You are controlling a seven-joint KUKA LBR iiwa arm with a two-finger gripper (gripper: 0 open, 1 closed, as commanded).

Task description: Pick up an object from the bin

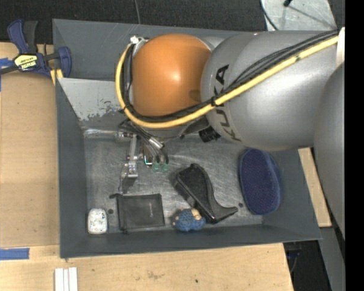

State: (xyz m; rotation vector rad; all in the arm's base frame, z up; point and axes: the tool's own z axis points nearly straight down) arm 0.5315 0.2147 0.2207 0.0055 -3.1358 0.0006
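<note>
My gripper [143, 165] hangs under the orange cover over the left middle of the bin floor. It is open, with nothing between its fingers. A flat black square case [141, 211] lies just in front of it, by the near wall. A small green bit [162, 167] shows beside the right fingertip; I cannot tell what it is. To the right of the gripper lies a black curved handle-shaped thing [199, 191].
A small white block [97, 220] sits in the near left corner. A little blue toy [187, 221] lies by the near wall, and a dark blue oval pad [259, 181] at the right. The arm and its cover hide the back of the bin.
</note>
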